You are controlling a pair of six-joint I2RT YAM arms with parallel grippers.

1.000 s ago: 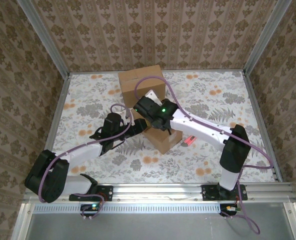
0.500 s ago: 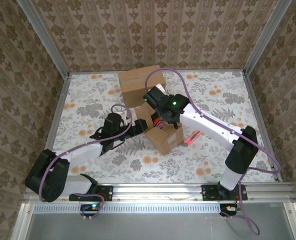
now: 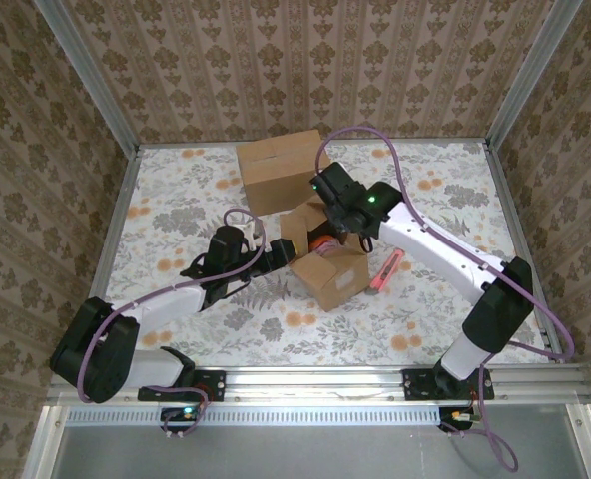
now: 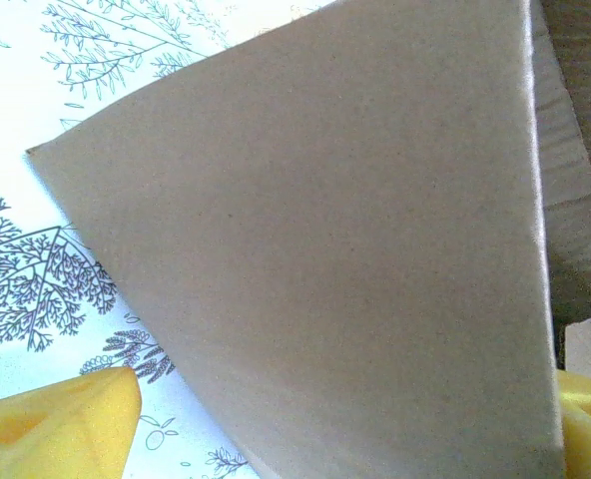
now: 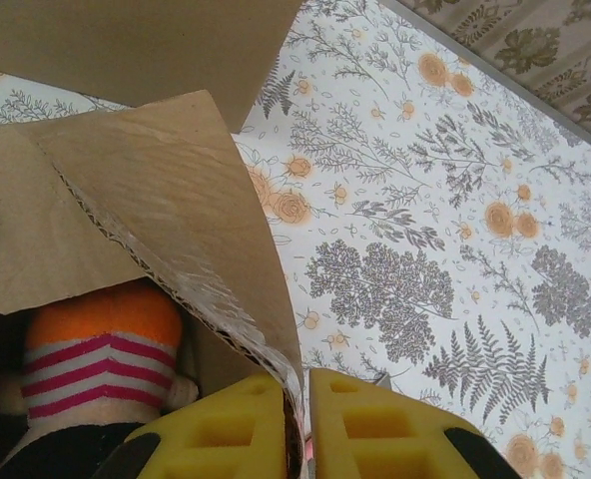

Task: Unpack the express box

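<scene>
Top external, left arm: it reaches from the near left to the left wall of the box (image 3: 337,277), which sits mid-table (image 3: 176,200).
Left jaws: wide apart. In the left wrist view the cardboard wall stands between the yellow pads (image 4: 61,424). A strip of table shows between the left-hand pad and the wall, so nothing is clamped.
Box: open at the top, with one corner toward the near edge. A second box (image 3: 276,170) stands just beyond it on the far side.
Toy (image 5: 96,344): orange with pink stripes, lying down inside the box and partly under the raised flap.
Flap (image 5: 166,170): standing up, with its corrugated edge running from the far side down into the right jaws.
Right jaws: nearly together, pinching the flap's edge between their yellow pads (image 5: 216,429).
Key relation: from the right jaws the toy lies left and lower, on the other side of the flap, so the flap probably has to swing outward first.
Nearer arm: the right, above the opening. The left looks placed to brace the wall.
Pink item (image 3: 385,271): on the table just right of the box.
</scene>
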